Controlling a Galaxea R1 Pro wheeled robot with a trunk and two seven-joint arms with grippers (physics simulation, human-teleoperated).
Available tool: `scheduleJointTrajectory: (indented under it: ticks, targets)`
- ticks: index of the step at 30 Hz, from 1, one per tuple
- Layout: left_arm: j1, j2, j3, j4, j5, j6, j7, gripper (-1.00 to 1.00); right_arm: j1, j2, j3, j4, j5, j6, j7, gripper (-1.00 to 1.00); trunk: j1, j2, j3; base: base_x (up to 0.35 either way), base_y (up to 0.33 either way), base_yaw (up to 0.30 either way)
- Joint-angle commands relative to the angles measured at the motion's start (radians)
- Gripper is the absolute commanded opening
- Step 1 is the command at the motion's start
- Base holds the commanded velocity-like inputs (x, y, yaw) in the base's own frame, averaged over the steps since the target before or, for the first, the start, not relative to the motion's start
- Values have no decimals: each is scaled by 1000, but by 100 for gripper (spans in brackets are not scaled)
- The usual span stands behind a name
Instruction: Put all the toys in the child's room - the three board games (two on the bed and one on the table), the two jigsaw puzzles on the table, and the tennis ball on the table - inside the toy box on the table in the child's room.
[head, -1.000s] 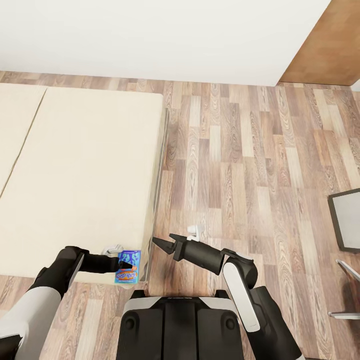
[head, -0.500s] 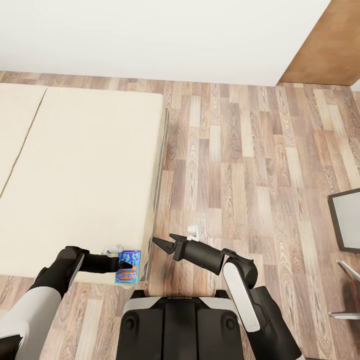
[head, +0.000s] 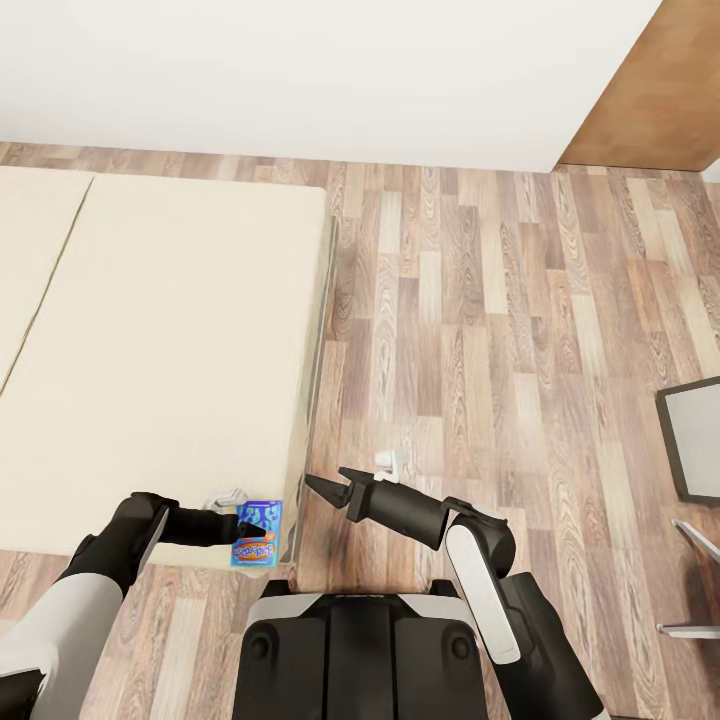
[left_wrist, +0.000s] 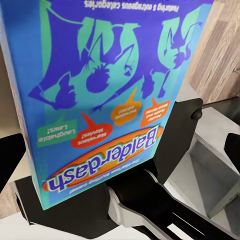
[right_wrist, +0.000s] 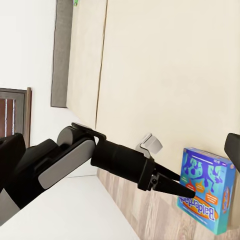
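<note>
Head view: the bed fills the left side; the blue game sits at its near corner by the edge. The left gripper is open at the game, fingers apart, not gripping it. The right gripper hangs over the floor, fingers spread, holding nothing. The game is judged a light, stiff, smooth cardboard box; grip across the thin faces. Its long axis runs away from the robot, title end nearest.
</note>
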Motion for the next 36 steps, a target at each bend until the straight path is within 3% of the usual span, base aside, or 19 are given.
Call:
scheduleJointTrajectory:
  ticks: [1,36]
  targets:
    - [0,-1,5,-1,-11,5,-11,100,0,1,-1,-1,-3,7,0,100,0,-1,-1,0,0,0]
    - [0,-2,5,-1,-10,3,-46,100,0,1,-1,-1,-3,7,0,100,0,-1,-1,0,0,0]
